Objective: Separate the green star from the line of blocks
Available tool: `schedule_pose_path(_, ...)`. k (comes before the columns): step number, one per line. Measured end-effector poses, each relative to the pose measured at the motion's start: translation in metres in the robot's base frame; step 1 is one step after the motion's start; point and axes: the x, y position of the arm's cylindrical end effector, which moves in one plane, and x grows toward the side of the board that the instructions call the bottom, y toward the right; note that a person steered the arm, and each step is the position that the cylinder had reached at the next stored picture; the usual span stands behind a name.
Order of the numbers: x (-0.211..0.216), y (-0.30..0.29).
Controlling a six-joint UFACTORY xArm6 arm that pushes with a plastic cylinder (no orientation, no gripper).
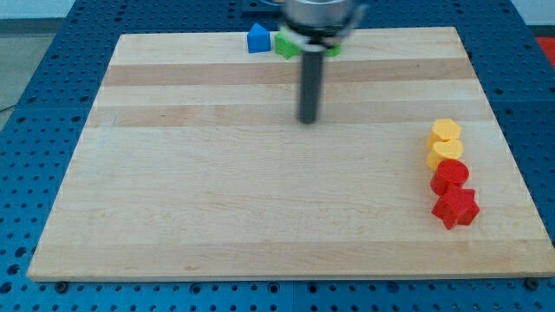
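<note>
My tip point(308, 120) is on the wooden board point(217, 191), in the upper middle of the view. Above it, at the board's top edge, stands a blue block point(257, 39) with a green block point(285, 45) just to its right. The rod hides part of the green block, so its shape is unclear; a sliver of green point(333, 51) shows to the right of the rod. My tip is well below these blocks and touches none.
At the view's right, a column of touching blocks runs downward: a yellow block point(447, 132), a second yellow block point(443, 153), a red round block point(450, 176), and a red star point(456, 208).
</note>
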Motion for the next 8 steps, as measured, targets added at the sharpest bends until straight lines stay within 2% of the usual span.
schedule_pose_path(1, -0.039, -0.100)
schedule_pose_path(2, -0.103, -0.161)
schedule_pose_path(3, -0.177, -0.190)
schedule_pose_path(4, -0.199, -0.187)
schedule_pose_path(5, -0.199, -0.164)
schedule_pose_path(7, -0.197, -0.046)
schedule_pose_path(8, -0.176, 0.003)
